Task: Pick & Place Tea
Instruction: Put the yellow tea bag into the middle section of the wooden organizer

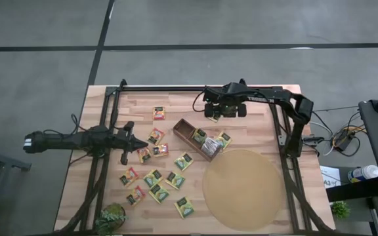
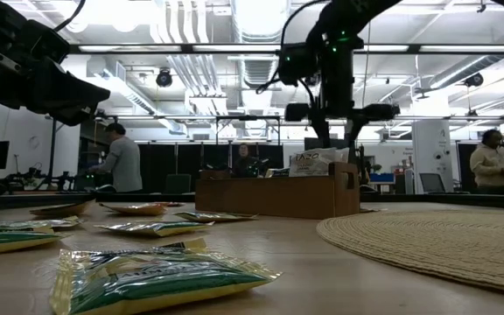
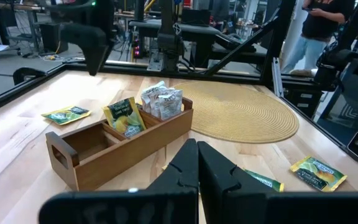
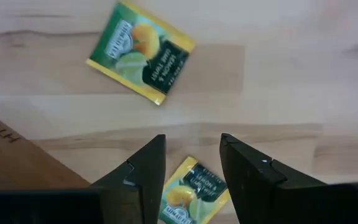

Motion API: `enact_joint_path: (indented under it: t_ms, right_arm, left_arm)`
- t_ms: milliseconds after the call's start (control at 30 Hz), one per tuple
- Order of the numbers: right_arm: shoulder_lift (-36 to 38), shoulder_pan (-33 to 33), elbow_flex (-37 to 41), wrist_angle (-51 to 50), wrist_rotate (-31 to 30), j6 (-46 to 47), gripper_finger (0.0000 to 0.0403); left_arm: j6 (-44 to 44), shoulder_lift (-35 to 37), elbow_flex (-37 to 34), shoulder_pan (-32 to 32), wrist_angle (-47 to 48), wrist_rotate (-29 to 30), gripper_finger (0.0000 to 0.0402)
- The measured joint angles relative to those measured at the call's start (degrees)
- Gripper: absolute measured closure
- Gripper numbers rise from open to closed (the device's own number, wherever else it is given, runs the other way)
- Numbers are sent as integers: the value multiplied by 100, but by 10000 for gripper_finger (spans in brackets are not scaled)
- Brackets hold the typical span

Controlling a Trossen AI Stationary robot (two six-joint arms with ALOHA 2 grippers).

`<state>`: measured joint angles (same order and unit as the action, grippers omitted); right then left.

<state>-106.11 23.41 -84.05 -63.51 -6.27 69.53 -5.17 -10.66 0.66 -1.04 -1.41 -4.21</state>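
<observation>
Right gripper (image 4: pixel 191 165), fingers apart, hangs over a green-yellow sachet (image 4: pixel 190 198) hidden overhead; left gripper (image 3: pixel 197 165) is closed, empty.

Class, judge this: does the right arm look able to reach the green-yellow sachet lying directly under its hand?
Probably yes. The right hand is open, pointing down over the sachet, which lies flat on bare table; nothing shows between them, and the wooden box sits off to one side.

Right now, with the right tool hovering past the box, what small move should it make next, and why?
Probably straight down. The right tool is open and empty, pointing at the table, with a green-yellow sachet showing between its fingers on the bare wood beside the box. Lowering would likely bring the fingers around it before closing.
</observation>
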Motion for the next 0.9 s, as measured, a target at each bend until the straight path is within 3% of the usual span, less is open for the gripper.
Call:
enact_joint_path:
  t_ms: [500, 900]
  right_arm:
    - [-79, 312, 16, 172, 211, 1417, 255]
    - [-819, 326, -334, 216, 379, 1743, 254]
  left_arm:
    - [2, 0, 1, 0, 0, 1, 402]
    - [2, 0, -1, 0, 2, 2, 402]
